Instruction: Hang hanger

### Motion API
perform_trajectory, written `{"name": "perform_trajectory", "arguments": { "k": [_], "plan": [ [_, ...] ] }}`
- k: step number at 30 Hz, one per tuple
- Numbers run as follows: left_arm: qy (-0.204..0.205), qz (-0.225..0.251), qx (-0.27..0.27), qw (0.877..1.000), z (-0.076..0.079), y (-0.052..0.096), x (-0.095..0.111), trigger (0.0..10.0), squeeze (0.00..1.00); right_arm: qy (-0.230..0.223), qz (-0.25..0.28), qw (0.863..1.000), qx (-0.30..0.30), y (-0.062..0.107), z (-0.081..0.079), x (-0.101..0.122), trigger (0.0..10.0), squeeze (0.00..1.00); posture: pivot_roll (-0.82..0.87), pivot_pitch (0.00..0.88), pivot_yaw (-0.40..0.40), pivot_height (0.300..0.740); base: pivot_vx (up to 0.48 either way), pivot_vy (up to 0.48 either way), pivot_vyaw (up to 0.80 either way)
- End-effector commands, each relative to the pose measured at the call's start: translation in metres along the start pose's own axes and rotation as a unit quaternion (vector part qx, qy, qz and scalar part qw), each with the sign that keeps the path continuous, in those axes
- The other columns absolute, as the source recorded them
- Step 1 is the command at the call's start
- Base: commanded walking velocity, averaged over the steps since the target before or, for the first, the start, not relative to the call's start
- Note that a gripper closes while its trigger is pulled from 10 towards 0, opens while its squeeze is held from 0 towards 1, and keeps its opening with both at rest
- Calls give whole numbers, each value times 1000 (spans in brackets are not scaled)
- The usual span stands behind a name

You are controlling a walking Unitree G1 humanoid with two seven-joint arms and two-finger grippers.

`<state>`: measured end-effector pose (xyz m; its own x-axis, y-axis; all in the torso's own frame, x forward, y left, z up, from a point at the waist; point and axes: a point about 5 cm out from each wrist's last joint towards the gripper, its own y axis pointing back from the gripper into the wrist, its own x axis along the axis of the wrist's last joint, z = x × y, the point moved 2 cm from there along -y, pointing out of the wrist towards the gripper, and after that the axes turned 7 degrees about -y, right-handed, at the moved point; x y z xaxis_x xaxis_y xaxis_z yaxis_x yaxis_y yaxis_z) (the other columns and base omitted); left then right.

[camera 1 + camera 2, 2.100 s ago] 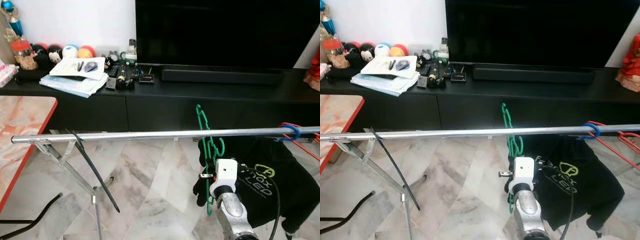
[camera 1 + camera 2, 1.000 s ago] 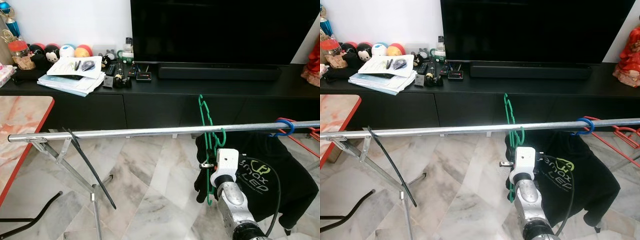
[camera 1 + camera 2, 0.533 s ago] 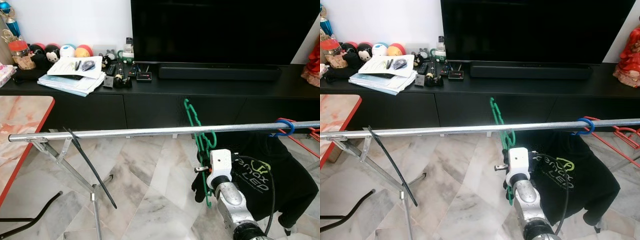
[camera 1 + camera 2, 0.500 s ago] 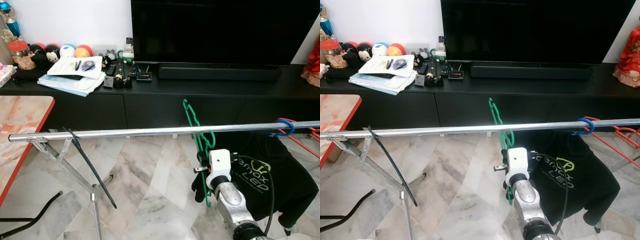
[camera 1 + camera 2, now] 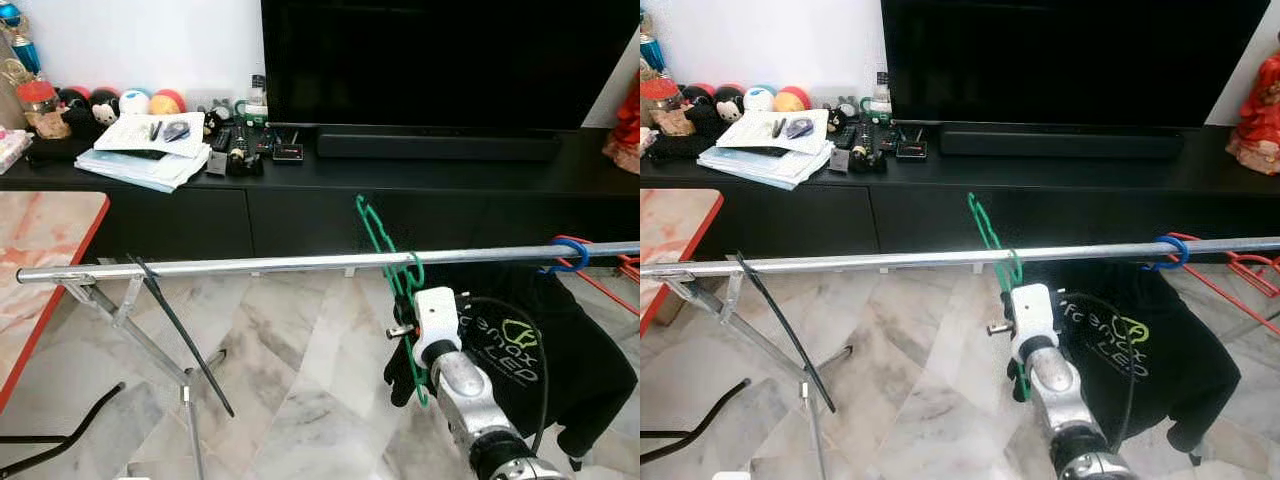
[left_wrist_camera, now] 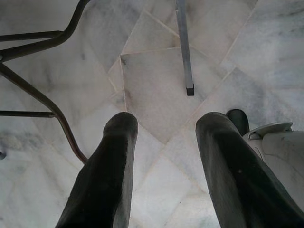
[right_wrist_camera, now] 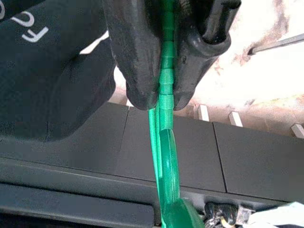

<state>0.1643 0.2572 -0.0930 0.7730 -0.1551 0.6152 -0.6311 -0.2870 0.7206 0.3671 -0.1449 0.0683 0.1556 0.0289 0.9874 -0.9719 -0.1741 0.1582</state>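
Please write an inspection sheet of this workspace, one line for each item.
Surface: grey-white marble tile floor; long silver metal rail crosses the view on a folding stand.
Job's things: green plastic hanger, hook at the rail.
Clutter: black printed garment hangs from a blue plastic hanger hook; red wire hanger beside it; thin black hanger hung on the rail.
Grippers: right gripper fingers clamp the green hanger; left gripper open, pointing at the floor.
Cables: black cable loops along the right arm.
Surroundings: black TV cabinet with large dark television, papers, round soft toys.
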Motion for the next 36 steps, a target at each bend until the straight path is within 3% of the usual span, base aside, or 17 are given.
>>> {"name": "perform_trajectory", "arguments": {
  "k": [1,4,7,11,26,36],
  "plan": [
    [7,-2,1,1000,-1,1,-3,10000,0,-5,-9,1000,-8,-1,3,-1,10000,0,6,98,-27,740,0,0,0],
    [6,-1,-1,1000,0,1,-3,10000,0,-4,-20,1000,-10,-2,3,-1,10000,0,6,99,-26,740,0,0,0],
    [4,-3,-10,1000,4,2,-3,10000,0,-2,-80,997,-18,-4,4,-11,10000,0,6,99,-27,740,0,0,0],
    [4,-6,-20,1000,9,2,-5,10000,0,-26,-106,994,-17,-3,3,-18,10000,0,8,101,-28,740,0,0,0],
    [2,-12,-34,999,18,4,-7,10000,0,-38,-130,991,-14,6,-5,-33,10000,0,-5,110,-33,740,0,0,0],
    [2,-18,-44,999,26,5,-10,10000,0,-50,-128,990,-21,26,-7,-39,10000,0,-24,118,-41,740,0,0,0]
  ]
}}
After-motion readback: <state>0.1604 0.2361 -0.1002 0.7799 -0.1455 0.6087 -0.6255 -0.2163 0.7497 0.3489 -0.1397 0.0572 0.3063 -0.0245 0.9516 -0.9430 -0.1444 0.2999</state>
